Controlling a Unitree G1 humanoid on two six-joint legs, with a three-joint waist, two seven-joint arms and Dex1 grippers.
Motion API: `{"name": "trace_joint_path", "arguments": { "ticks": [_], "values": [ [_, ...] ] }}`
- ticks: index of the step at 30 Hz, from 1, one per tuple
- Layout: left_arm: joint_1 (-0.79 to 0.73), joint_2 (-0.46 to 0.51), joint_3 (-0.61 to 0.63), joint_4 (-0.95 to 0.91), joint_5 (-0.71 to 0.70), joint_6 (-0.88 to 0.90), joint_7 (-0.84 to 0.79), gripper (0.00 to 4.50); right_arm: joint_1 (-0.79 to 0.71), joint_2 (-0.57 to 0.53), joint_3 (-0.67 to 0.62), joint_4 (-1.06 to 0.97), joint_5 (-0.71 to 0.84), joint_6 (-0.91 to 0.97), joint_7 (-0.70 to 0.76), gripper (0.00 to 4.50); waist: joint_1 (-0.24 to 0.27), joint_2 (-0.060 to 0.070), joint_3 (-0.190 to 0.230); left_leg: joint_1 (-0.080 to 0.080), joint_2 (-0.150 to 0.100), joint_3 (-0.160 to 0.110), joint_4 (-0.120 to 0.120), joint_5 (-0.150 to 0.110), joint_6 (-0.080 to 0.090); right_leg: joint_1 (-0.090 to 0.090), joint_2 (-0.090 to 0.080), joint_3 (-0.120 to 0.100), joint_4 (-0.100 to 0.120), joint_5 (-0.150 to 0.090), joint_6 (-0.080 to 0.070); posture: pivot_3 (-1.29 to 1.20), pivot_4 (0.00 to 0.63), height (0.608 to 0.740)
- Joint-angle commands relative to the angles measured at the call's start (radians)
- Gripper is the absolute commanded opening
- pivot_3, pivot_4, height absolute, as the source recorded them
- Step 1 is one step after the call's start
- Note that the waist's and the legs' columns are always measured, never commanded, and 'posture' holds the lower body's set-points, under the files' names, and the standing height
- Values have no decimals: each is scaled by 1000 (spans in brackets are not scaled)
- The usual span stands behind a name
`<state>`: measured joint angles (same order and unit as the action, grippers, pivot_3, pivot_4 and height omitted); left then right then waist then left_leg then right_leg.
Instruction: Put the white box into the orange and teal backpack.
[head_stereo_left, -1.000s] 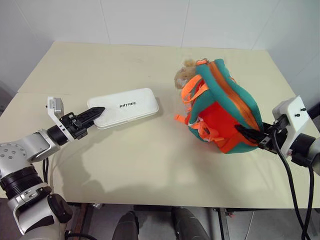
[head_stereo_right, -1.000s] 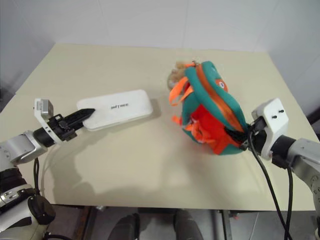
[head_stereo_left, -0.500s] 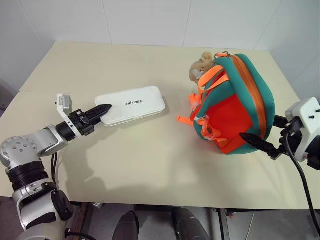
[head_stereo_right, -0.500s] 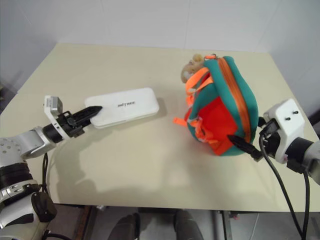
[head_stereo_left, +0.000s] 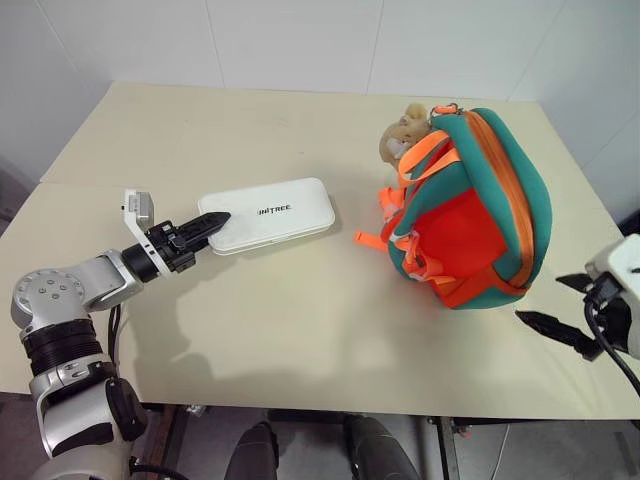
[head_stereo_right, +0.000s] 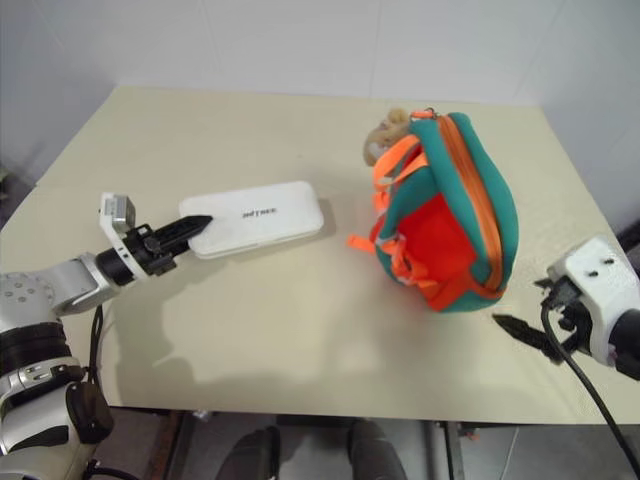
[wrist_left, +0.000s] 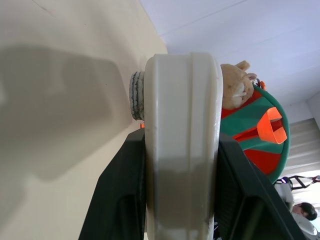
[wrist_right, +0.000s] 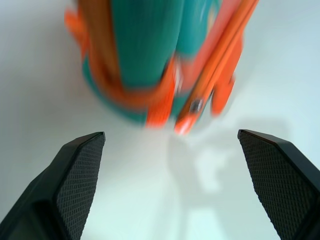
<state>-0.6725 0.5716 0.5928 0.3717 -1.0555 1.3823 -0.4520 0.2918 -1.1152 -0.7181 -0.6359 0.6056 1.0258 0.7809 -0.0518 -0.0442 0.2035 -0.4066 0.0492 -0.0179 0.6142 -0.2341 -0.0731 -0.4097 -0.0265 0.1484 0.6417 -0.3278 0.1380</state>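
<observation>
The white box (head_stereo_left: 278, 211) is held level just above the table, left of its middle, with dark lettering on top. My left gripper (head_stereo_left: 207, 221) is shut on its near-left end. In the left wrist view the box (wrist_left: 182, 145) runs edge-on between the two black fingers (wrist_left: 120, 200). The orange and teal backpack (head_stereo_left: 478, 215) stands upright at the right, its orange panel facing the box and a tan plush animal (head_stereo_left: 403, 130) at its far end. My right gripper (head_stereo_left: 540, 298) hangs open just in front of and right of the backpack, apart from it. Its wrist view looks at the backpack's base (wrist_right: 150, 55).
The beige table (head_stereo_left: 300, 330) has bare room between box and backpack and along the front. Its front edge (head_stereo_left: 330, 408) runs close under both arms. A white wall stands behind the far edge. Loose orange straps (head_stereo_left: 375, 238) hang on the backpack's left side.
My right gripper let go of the backpack's lower end, opened wide and drew back to the right. The backpack now stands more upright. My left gripper keeps its hold on the box.
</observation>
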Motion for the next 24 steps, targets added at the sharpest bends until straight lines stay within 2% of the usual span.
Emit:
{"name": "trace_joint_path", "arguments": {
  "ticks": [1, 7, 13, 19, 24],
  "values": [
    [-22, 18, 13, -11, -15, -10, -26, 1318, 45, -20, -40, -49, -32, -1, 53, 4500, -2, 0, 0, 0, 0, 0, 0, 0, 0, 0, 0, 0, 0, 0, 0, 0, 150, 740],
    [-17, 12, 11, -11, -14, -15, -26, 1318, 42, -1, -22, -124, 32, 32, 100, 4500, -2, 0, 0, 0, 0, 0, 1, 0, 0, 0, 0, 0, 1, 0, 0, 0, 150, 740],
    [-17, 13, 16, -15, -17, -13, -22, 1317, -105, 69, 73, -198, 196, 93, 26, 4500, -2, -1, 0, 0, 0, -1, 1, 0, 0, 1, 0, 0, 1, 0, 1, 0, 150, 740],
    [-9, 25, 28, -23, -22, -10, -20, 1317, -332, 209, 235, -219, 353, 113, -158, 4500, -4, -2, 0, 0, 0, -1, 2, 0, 0, 0, 0, 0, 2, 0, 1, 0, 150, 740],
    [0, 32, 44, -37, -31, 0, -15, 1317, -509, 362, 402, -188, 299, 66, -353, 4500, -4, -2, 0, 0, 0, -1, 1, 0, 0, 0, 0, 0, 2, 0, 0, 0, 150, 740]
  ]
}}
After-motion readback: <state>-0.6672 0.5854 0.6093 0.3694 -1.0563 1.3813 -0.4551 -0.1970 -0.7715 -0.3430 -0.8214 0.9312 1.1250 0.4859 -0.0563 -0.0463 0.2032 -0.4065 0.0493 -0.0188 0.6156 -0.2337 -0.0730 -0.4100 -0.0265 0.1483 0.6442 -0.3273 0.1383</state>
